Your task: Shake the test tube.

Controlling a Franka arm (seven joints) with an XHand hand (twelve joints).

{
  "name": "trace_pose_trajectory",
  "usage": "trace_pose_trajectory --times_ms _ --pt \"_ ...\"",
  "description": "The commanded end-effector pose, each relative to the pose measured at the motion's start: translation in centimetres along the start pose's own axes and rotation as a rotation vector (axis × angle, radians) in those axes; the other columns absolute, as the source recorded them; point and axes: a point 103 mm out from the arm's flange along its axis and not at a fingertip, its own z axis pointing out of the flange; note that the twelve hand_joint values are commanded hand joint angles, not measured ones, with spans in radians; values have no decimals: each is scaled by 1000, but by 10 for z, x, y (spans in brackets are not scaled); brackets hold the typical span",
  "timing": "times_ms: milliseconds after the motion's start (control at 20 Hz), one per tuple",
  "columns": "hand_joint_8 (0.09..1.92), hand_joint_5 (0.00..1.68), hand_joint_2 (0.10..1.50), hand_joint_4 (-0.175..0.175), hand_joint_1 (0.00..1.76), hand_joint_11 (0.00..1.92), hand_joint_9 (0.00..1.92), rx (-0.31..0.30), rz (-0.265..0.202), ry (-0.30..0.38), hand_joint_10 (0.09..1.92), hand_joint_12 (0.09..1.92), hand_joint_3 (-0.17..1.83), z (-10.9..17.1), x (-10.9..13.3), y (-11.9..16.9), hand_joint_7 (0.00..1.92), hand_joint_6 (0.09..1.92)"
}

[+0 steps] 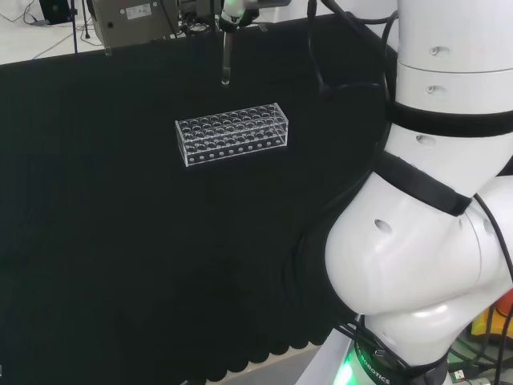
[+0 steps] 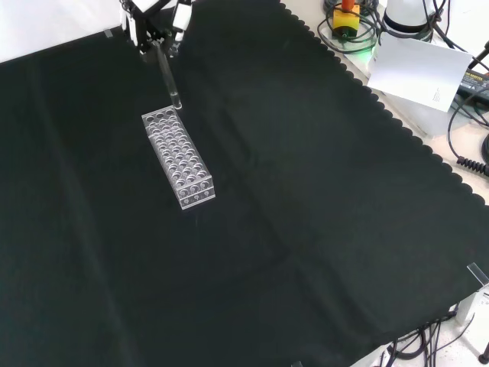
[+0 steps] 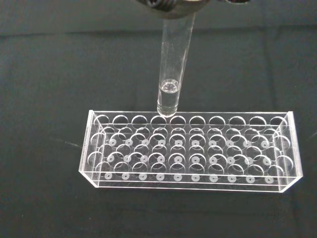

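A: Why does the clear test tube rack (image 1: 232,134) sit toward the cloth's (image 1: 120,241) far edge, its holes bare?

B: Probably so the hand (image 2: 157,27) has room above. It pinches the test tube (image 2: 167,76) by its top, hanging upright over the rack's long side, clear for shaking.

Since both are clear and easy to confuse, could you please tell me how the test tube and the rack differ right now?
The test tube is a single slim cylinder; the rack is a long box with rows of round holes. The test tube hangs roughly upright above the cloth, held at its top by the hand; the rack lies flat on the black cloth. The test tube holds a little clear liquid at its bottom; the rack's holes stand empty. Both are transparent.
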Motion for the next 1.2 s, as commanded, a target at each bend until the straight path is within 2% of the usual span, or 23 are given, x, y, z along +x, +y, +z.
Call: trace_pose_trajectory --times_ms 50,450,1050,1200 --pt "402 1125 999 -175 1411 837 1242 -30 11 0 626 1196 -1 -13 -7 -12 1722 676" --pt "398 1127 998 -175 1411 837 1244 -61 -20 37 624 1196 -1 -19 7 -18 1724 673" --pt "390 1129 997 -175 1411 838 1246 -79 -171 83 620 1196 -1 -26 86 -16 1728 670" --pt "389 1130 997 -175 1411 838 1246 -82 -186 75 620 1196 -1 -29 94 -17 1728 669"
